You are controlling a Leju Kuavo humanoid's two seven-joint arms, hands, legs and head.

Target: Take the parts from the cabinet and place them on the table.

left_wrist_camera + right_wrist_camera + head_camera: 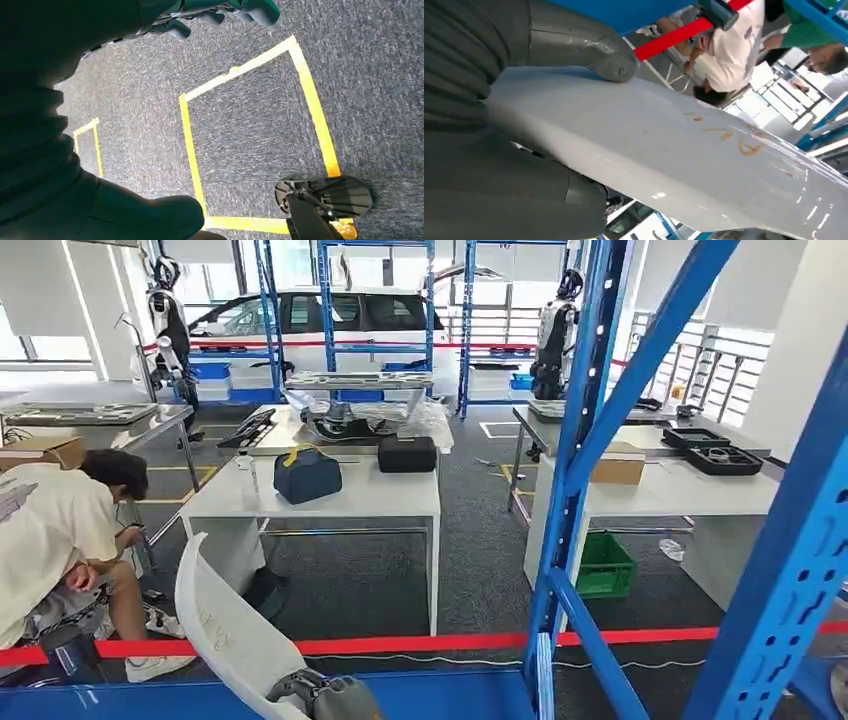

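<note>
right hand (318,695) — grips long white part (228,625) (orange marks on it), thumb (589,47) pressed on top | left hand (220,12) — fingers extended, hanging over carpet

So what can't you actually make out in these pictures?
- Orange writing on the white part: blurred and turned in the right wrist view, unreadable.
- Right hand: cut off by the head view's bottom edge; its fingers lie behind the part.
- Left hand: dark, cropped by the left wrist view's edge.
- Contents of the black trays: too small.
</note>
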